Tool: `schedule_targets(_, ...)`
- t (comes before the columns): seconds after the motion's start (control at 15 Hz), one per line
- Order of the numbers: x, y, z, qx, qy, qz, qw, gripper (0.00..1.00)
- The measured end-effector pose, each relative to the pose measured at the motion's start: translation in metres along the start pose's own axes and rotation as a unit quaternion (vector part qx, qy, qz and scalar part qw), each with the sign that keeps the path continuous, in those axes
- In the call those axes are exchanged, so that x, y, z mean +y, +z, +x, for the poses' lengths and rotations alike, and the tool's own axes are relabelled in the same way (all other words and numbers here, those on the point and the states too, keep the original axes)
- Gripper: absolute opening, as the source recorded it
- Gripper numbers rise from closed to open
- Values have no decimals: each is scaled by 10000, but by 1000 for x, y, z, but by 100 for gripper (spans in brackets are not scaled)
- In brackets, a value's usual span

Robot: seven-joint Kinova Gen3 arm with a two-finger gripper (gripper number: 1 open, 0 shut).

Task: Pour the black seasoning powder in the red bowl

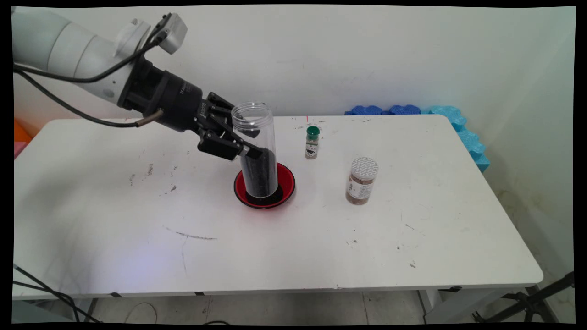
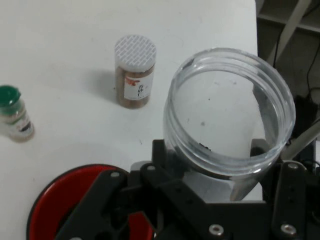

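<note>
My gripper (image 1: 250,151) is shut on a tall clear plastic jar (image 1: 255,146), open at the top and dark with black grains in its lower half. The jar is held in the air nearly upright with its base over a red bowl (image 1: 284,176), where a dark patch lies under it. From the hand view I look down into the jar's open mouth (image 2: 227,115), with the black linkage around it and the red bowl (image 2: 60,197) at lower left.
A small green-capped spice bottle (image 1: 312,142) stands right of the jar, also seen as the green-capped bottle (image 2: 14,113). A white-lidded jar of brown powder (image 1: 362,180) stands further right, the same white-lidded jar (image 2: 134,71). Blue foam pieces (image 1: 463,130) lie past the table's far right corner.
</note>
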State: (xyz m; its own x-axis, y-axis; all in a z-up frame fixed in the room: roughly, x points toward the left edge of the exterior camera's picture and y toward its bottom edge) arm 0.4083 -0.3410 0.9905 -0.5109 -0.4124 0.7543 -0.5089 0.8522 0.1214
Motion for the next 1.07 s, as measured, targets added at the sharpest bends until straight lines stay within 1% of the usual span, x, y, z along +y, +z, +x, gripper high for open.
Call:
schedule_targets(0.13, -2, 0, -2, -50, -236, 0, 9997, 0)
schedule_targets(0.33, -2, 1, -5, -117, -666, -89, 9977, 0)
schedule_targets(0.53, -3, 3, -8, -175, -1094, -176, 9937, 0)
schedule_targets(0.6, -3, 4, -9, -196, -1282, -207, 9913, 0)
schedule_targets(0.67, -4, 5, -10, -219, -1503, -233, 9881, 0)
schedule_targets(0.8, -6, 8, -14, -270, -1961, -263, 9799, 0)
schedule_targets(0.87, -8, 10, -16, -288, -2215, -285, 9743, 0)
schedule_targets(1.0, -10, 14, -19, -293, -2600, -318, 9646, 0)
schedule_targets(1.07, -11, 17, -20, -292, -2814, -345, 9585, 0)
